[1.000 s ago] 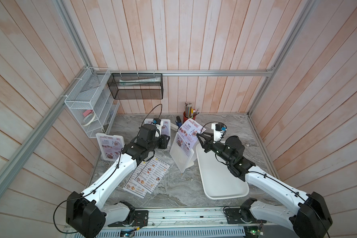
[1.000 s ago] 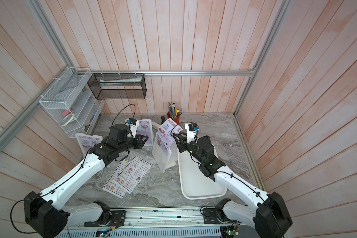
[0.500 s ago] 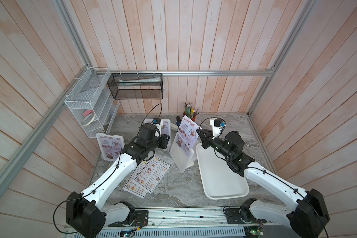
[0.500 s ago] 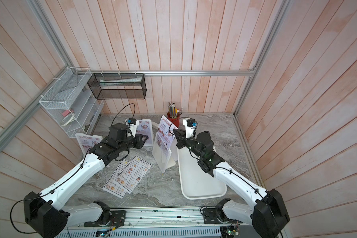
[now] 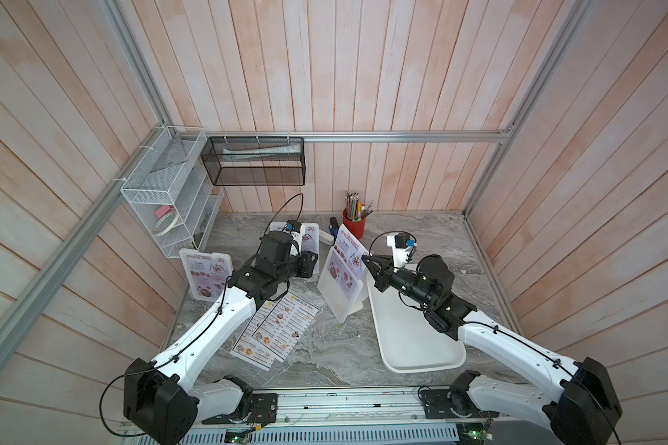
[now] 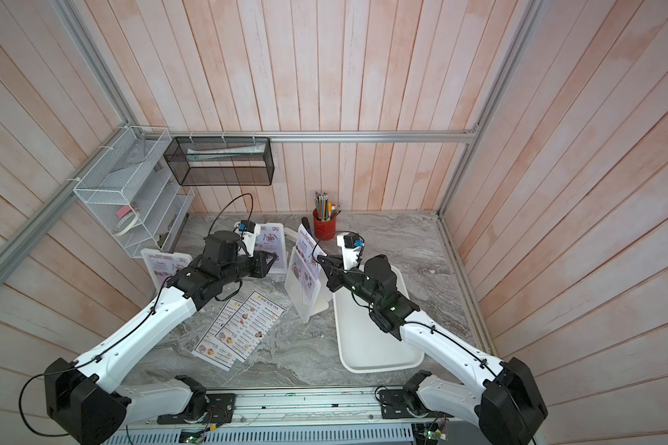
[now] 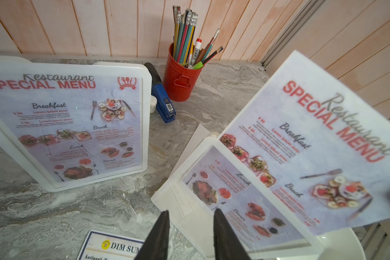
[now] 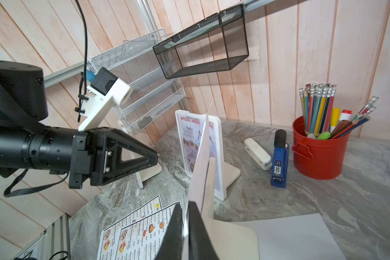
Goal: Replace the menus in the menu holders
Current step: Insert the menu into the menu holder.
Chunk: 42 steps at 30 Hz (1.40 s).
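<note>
One pink menu (image 5: 348, 252) sticks half out of the holder (image 5: 334, 298) beside the tray (image 5: 413, 339), pinched tight by the right gripper (image 8: 184, 209); push it down in, with the half-open, empty left gripper (image 7: 190, 213) staying clear.

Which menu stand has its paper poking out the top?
The middle stand beside the white tray: its Special Menu sheet sticks out, pinched by the right pincer. The other two stands keep theirs fully inside.

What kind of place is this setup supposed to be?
Probably a lab robot cell dressed as a restaurant counter: plank walls on an aluminium frame, menu holders standing on a marble-look tabletop, and a cup of pencils.
</note>
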Each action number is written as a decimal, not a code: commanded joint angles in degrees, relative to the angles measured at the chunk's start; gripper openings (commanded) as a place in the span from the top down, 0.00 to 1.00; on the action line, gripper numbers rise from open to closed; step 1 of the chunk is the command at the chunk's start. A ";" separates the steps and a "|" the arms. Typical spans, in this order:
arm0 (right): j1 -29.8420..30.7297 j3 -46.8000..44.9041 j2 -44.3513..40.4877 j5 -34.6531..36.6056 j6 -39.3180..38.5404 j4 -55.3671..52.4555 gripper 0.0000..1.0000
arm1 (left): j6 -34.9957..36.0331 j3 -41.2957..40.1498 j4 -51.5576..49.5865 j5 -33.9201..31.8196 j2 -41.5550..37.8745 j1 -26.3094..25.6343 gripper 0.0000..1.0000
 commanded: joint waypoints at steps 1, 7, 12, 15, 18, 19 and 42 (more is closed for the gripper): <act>1.50 -1.83 -0.94 1.51 1.47 -0.34 0.87 | 0.38 2.03 1.09 0.22 0.61 -0.16 0.65; 5.09 -2.69 0.85 3.21 1.57 -4.00 0.81 | 0.38 3.56 0.73 0.22 1.14 -1.01 0.62; 5.34 -0.45 -1.34 4.99 0.29 -10.11 0.71 | 0.84 5.80 0.35 -0.91 2.30 -2.92 0.46; 4.62 1.93 -4.55 6.80 -2.46 -14.77 0.64 | 0.69 6.73 0.80 -1.36 2.95 -3.85 0.35; 3.23 3.98 -6.78 6.56 -3.65 -18.03 0.60 | 0.93 8.84 0.92 -1.35 4.55 -5.44 0.31; 2.80 4.58 -7.46 6.55 -3.85 -18.59 0.59 | 1.19 9.74 0.75 -1.42 5.19 -6.04 0.31; 0.29 48.29 27.10 14.06 4.47 -53.32 0.89 | -4.98 2.55 -5.68 -13.42 0.26 -2.62 0.25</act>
